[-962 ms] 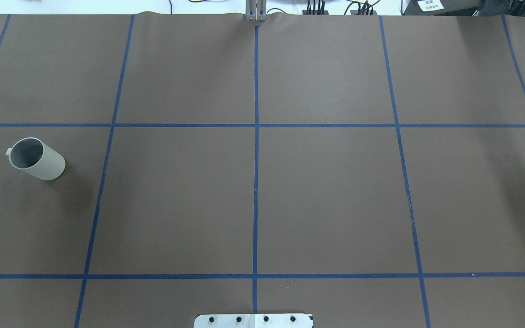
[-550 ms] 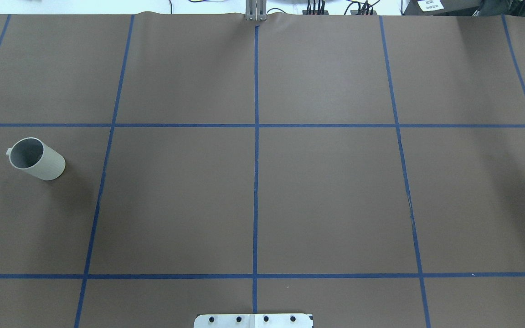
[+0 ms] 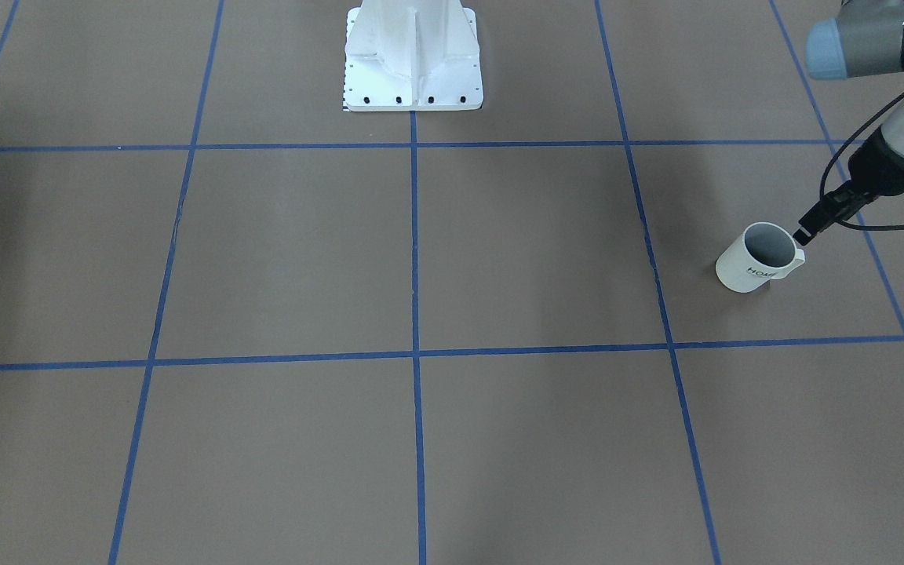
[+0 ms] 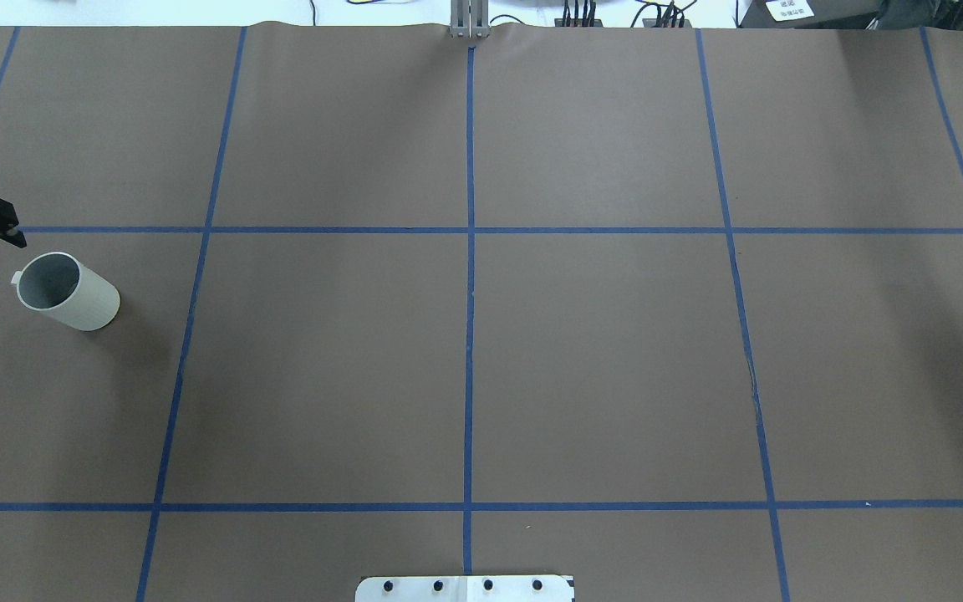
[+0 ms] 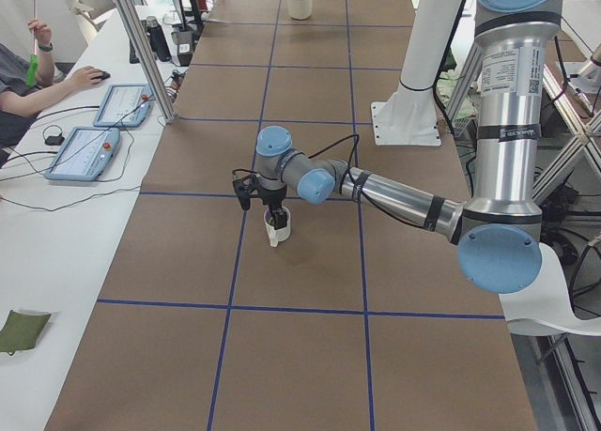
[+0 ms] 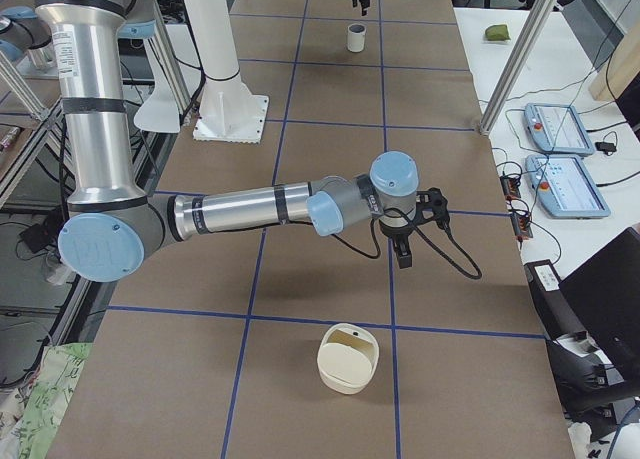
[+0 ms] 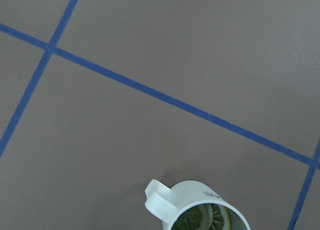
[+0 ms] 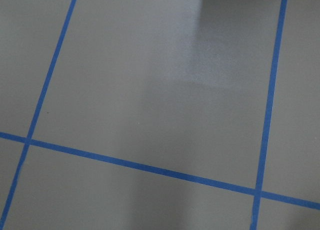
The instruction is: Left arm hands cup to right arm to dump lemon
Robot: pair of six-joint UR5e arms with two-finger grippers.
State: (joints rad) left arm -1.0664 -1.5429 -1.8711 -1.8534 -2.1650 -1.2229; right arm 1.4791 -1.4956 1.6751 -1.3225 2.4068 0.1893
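Note:
The white cup (image 3: pixel 758 267) stands upright at the table's left end, also seen in the overhead view (image 4: pixel 68 291), with "HOME" on its side. The lemon (image 7: pixel 205 217) lies inside it, seen from the left wrist. My left gripper (image 5: pixel 273 215) hovers just above the cup's handle side and looks open, holding nothing. One dark finger (image 3: pixel 811 220) points at the handle. My right gripper (image 6: pixel 403 254) hangs over bare table far from the cup, at the other end. It shows only in the exterior right view, and it is open.
A cream container (image 6: pixel 348 357) lies on the table near my right arm. The white robot base (image 3: pixel 413 63) stands at the table's middle edge. Blue tape lines grid the brown surface. A person sits at a side table with tablets (image 5: pixel 84 149).
My left gripper has come into the overhead view at its left edge, close behind the cup. The cup has not moved.

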